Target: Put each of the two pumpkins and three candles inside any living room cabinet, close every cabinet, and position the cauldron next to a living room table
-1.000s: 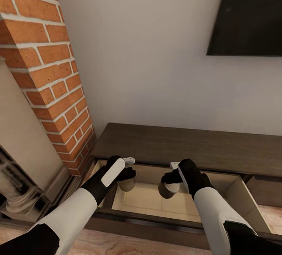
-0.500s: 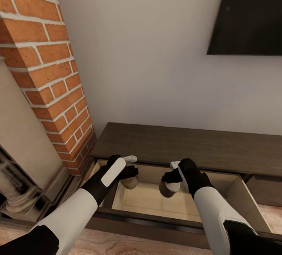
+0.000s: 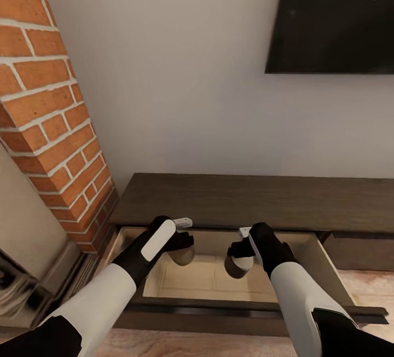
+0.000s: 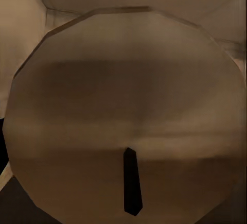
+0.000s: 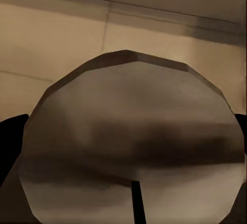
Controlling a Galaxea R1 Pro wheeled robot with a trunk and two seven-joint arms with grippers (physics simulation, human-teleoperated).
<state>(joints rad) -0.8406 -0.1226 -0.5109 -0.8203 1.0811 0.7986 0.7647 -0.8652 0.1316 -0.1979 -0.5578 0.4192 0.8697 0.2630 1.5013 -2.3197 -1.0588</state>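
Note:
The cabinet [image 3: 246, 203] is a low dark-brown console against the wall, with one drawer [image 3: 208, 280] pulled out to show its light tan inside. Over that drawer, my left gripper [image 3: 183, 245] is shut on a pale candle [image 3: 184, 257]. My right gripper [image 3: 239, 253] is shut on a second candle [image 3: 238, 267] a hand's width away. Seen from the left wrist, the first candle's flat top [image 4: 123, 105] is very close, dark wick [image 4: 131, 188] showing. The second candle's top [image 5: 134, 147] looms in the right wrist view, above the drawer floor [image 5: 62, 38].
A red brick fireplace column [image 3: 49, 127] stands close on the left of the console. A dark television [image 3: 334, 17] hangs on the white wall above. A shut drawer front [image 3: 358, 250] lies to the right of the open one. Wood floor runs along the front.
The whole view has swung to the right, so the brick column and television sit further left. Both hands still hold their candles over the open drawer; the left candle has edged slightly inward.

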